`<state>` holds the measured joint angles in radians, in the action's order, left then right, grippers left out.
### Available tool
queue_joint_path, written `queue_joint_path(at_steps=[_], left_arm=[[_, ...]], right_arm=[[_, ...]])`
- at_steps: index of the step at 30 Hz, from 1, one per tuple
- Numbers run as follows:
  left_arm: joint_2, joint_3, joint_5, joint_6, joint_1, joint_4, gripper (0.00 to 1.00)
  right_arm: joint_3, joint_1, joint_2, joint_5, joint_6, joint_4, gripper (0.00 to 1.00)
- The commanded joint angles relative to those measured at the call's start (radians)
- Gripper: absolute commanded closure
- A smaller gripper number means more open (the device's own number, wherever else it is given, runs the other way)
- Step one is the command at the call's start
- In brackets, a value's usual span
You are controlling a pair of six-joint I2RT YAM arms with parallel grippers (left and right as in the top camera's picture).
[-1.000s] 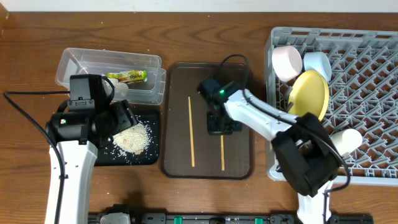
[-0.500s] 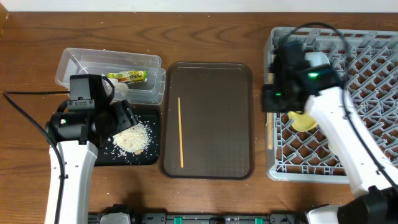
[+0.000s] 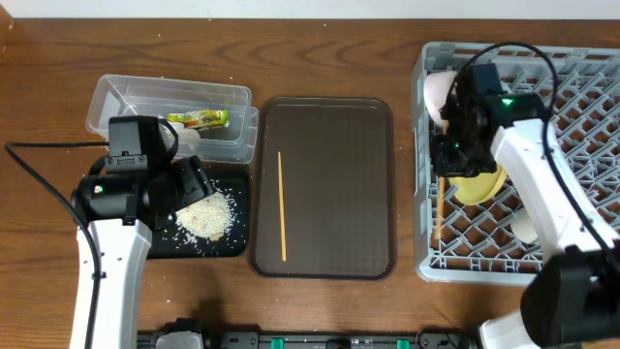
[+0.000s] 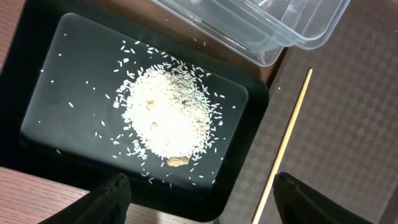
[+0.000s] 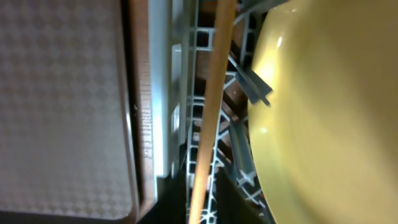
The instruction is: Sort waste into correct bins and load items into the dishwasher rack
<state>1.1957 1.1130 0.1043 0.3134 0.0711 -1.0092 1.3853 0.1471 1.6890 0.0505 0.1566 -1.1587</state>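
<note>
My right gripper (image 3: 449, 160) is opening and letting go of a wooden chopstick (image 3: 438, 208) inside the grey dishwasher rack (image 3: 572, 58), along its left wall. In the right wrist view the chopstick (image 5: 211, 106) runs between my fingers (image 5: 208, 202), next to the yellow plate (image 5: 323, 112). The plate (image 3: 480, 184) stands in the rack. A second chopstick (image 3: 282, 206) lies on the brown serving tray (image 3: 334, 174). My left gripper (image 4: 211, 205) is open and empty above the black tray (image 4: 68, 74), which holds rice (image 4: 168, 115). The yellow-green wrapper (image 3: 199, 119) lies in the clear tub (image 3: 126, 97).
A pale round bowl (image 3: 438, 92) stands at the rack's back left and a white item (image 3: 523, 225) shows lower down. The clear tub lies just beyond the black tray's far edge. The serving tray (image 5: 62, 93) lies just left of the rack wall.
My right arm lifted one chopstick off the serving tray, carried it right to the rack, and now lets it go inside the left wall. The left arm has not moved.
</note>
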Motion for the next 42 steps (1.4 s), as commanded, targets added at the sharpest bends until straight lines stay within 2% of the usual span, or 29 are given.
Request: queue_joint_path(at_steps=[1, 3, 8, 13, 17, 20, 24, 32, 42], left_arm=[[-0.001, 0.004, -0.008, -0.002, 0.004, -0.004, 0.24], [-0.001, 0.004, -0.008, -0.002, 0.004, -0.004, 0.24], [-0.001, 0.004, -0.008, -0.002, 0.004, -0.004, 0.24], [-0.001, 0.004, -0.008, -0.002, 0.004, -0.004, 0.24], [-0.001, 0.004, -0.008, -0.002, 0.004, -0.004, 0.24], [-0.001, 0.004, -0.008, -0.002, 0.004, -0.004, 0.24], [-0.001, 0.004, -0.008, -0.002, 0.004, -0.005, 0.24], [-0.001, 0.004, -0.008, -0.002, 0.004, -0.005, 0.24], [-0.001, 0.004, -0.008, -0.002, 0.004, -0.005, 0.24]], right_arm=[[-0.007, -0.003, 0.013, -0.001, -0.016, 0.009, 0.78], [-0.004, -0.003, 0.005, -0.001, -0.016, 0.013, 0.74], [0.033, 0.002, -0.029, 0.011, -0.016, 0.014, 0.71], [0.064, 0.067, -0.083, 0.063, -0.016, 0.061, 0.67], [0.064, 0.177, -0.090, 0.127, 0.021, 0.157, 0.62], [0.064, 0.286, -0.072, 0.124, 0.061, 0.230, 0.49], [0.064, 0.435, -0.010, 0.074, 0.126, 0.327, 0.41], [0.064, 0.625, 0.181, 0.051, 0.203, 0.454, 0.40], [0.064, 0.745, 0.395, -0.021, 0.277, 0.502, 0.43]])
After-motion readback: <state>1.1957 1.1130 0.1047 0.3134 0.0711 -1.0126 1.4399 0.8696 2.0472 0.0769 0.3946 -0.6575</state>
